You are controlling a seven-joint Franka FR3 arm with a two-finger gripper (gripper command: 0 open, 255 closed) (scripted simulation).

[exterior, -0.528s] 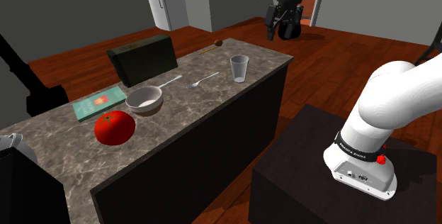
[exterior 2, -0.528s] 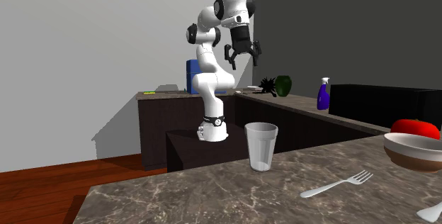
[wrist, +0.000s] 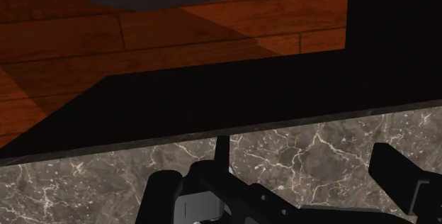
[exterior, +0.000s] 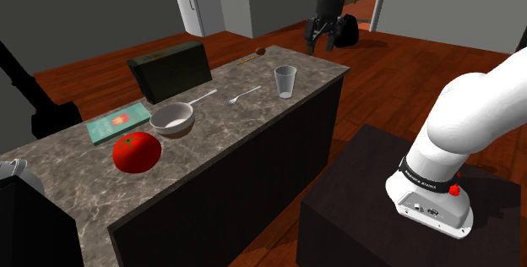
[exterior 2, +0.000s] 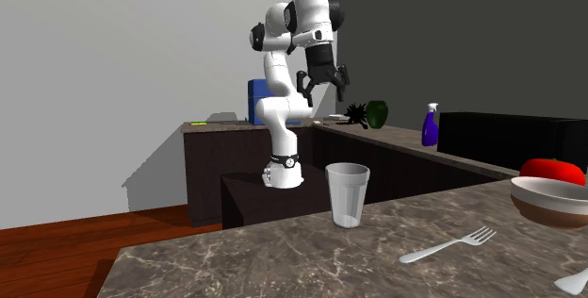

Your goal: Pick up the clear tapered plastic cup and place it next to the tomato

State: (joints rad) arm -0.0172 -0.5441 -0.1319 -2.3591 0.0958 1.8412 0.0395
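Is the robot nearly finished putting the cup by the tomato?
No, nothing is done yet. The cup stands untouched near the fork, far from the tomato. The gripper hangs open, high above the counter, holding nothing. Grabbing, carrying and placing are all left.

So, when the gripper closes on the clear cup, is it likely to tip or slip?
The cup looks thin-walled and empty, so it is probably light, and a nudge might slide it across the smooth counter. It stands upright on a base narrower than its rim, so a high push could tip it. Its tapered sides may slip in a weak grip.
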